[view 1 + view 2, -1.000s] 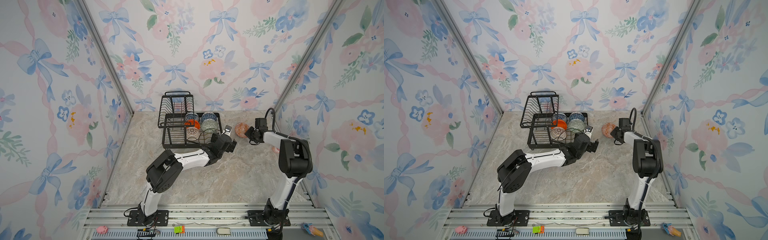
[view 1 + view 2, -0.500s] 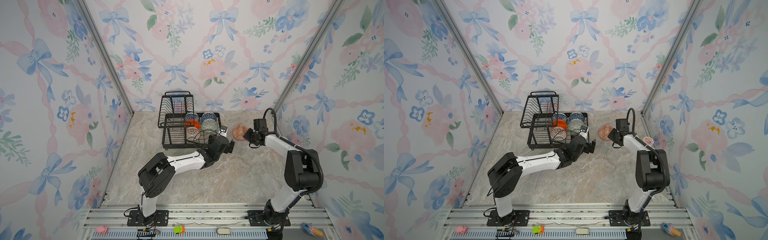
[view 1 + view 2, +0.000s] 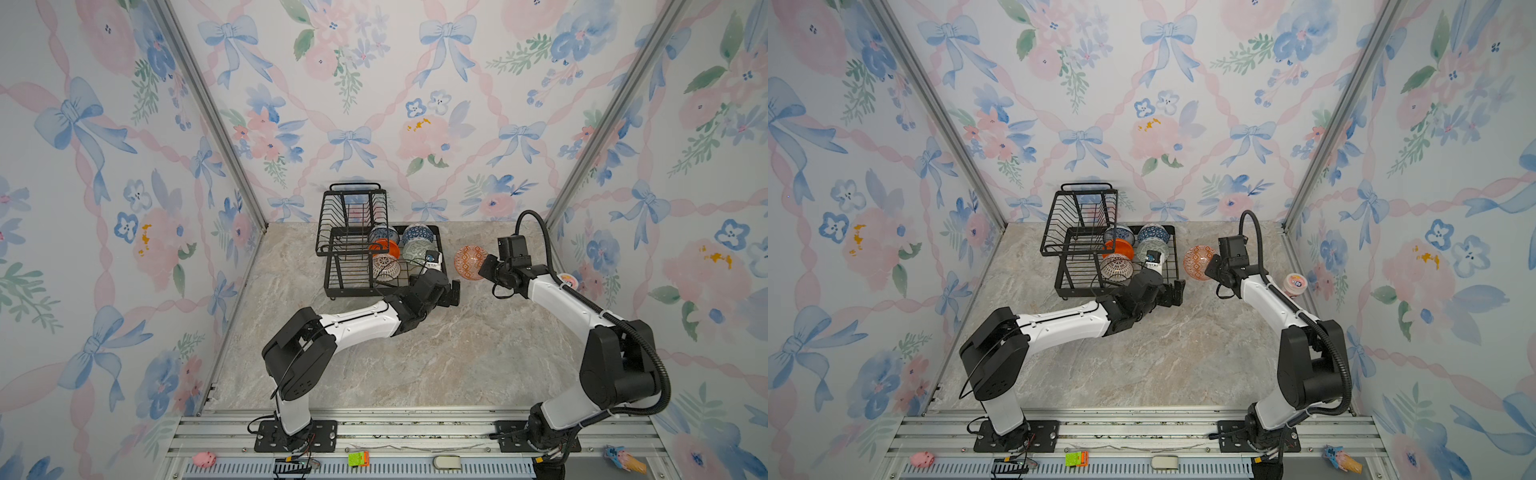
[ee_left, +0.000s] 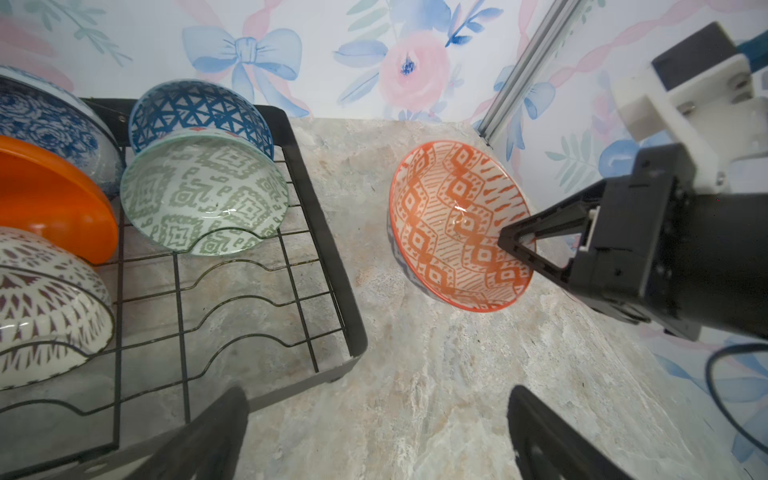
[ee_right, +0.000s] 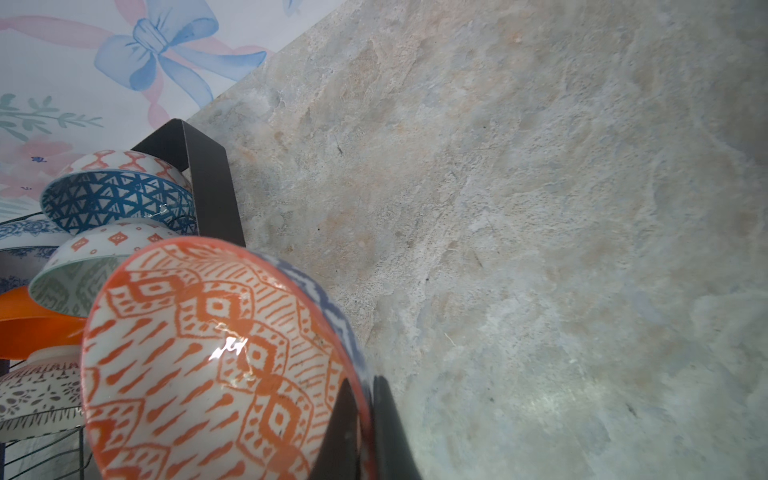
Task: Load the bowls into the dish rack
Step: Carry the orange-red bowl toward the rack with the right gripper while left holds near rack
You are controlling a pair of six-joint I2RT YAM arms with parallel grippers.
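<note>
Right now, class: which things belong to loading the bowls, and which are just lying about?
Job: dish rack; orange-white patterned bowl, in the right claw; racked bowls: plain orange, blue geometric, pale green patterned, blue-white floral, white with dark lines.
Lying about: pink cup, pig toy, green-orange block, ice-cream toy.
</note>
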